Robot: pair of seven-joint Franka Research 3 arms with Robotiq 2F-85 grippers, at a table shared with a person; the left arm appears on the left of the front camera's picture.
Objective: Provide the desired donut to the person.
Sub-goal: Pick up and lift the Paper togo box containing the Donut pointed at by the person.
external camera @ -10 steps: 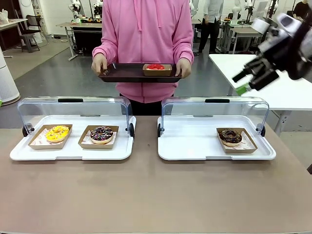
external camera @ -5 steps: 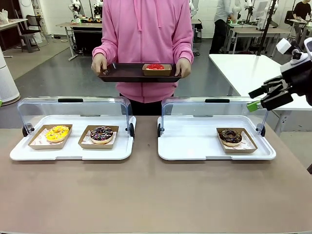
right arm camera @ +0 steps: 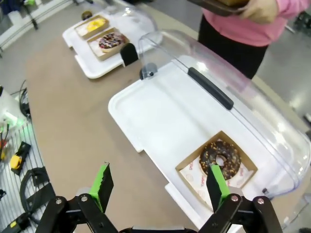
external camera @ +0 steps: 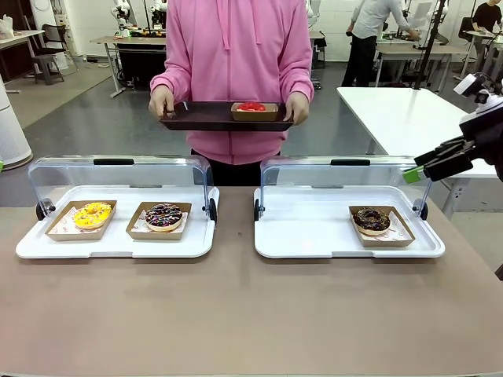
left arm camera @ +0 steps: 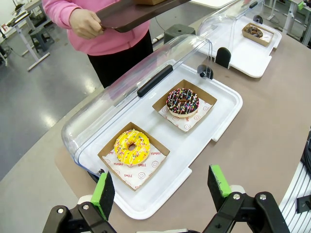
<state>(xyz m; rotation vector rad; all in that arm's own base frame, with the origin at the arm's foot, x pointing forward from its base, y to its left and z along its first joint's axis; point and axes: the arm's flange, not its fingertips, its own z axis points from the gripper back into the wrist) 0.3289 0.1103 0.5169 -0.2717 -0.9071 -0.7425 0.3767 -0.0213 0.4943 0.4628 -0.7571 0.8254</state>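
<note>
The held dark tray (external camera: 203, 118) carries one boxed red donut (external camera: 251, 107).

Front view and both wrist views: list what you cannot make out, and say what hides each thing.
- Red donut, its topping: front view, too small, sunk in its carton.
- Dark tray: left wrist view, cut off by the top edge.
- Print on the paper under the lone chocolate donut: front view, too small.

person (external camera: 236, 63) holds dark tray (external camera: 200, 119) with red donut (external camera: 251, 107) | right pincer (external camera: 414, 166) hangs spread over right end of counter (external camera: 236, 314)
</note>
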